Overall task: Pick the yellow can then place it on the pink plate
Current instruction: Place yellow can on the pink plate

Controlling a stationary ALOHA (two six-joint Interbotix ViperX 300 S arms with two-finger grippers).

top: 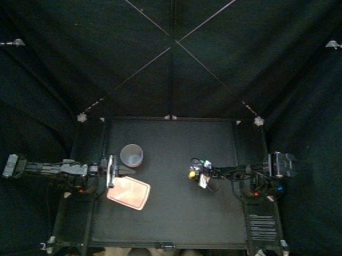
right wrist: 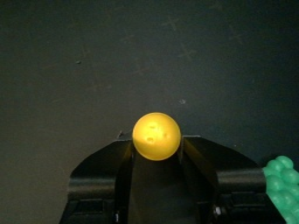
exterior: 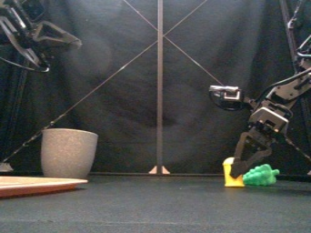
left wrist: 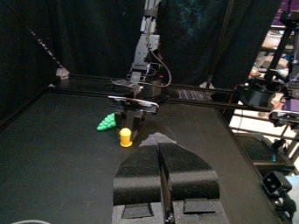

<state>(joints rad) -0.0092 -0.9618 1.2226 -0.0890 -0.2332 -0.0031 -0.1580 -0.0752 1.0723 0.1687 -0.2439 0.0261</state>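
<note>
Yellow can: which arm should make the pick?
Right. The right gripper is down at the yellow can; the left gripper is far off, near the pink plate.

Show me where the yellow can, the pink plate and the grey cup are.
yellow can [right wrist: 156, 136], right wrist view, its rounded top.
pink plate [top: 131, 194], top view, its bare middle.
grey cup [exterior: 69, 152], front view, middle of its side.

Front view: the pink tray [exterior: 31, 185] runs off the picture's left edge; only one end shows. The right gripper [exterior: 242, 162] covers part of the yellow can [exterior: 228, 175]. Right wrist view: the can's body is hidden below its top, and the green toy [right wrist: 284, 179] is cut by the edge. Top view: the can is too small to make out. Grip on the can: cannot be judged.
</note>
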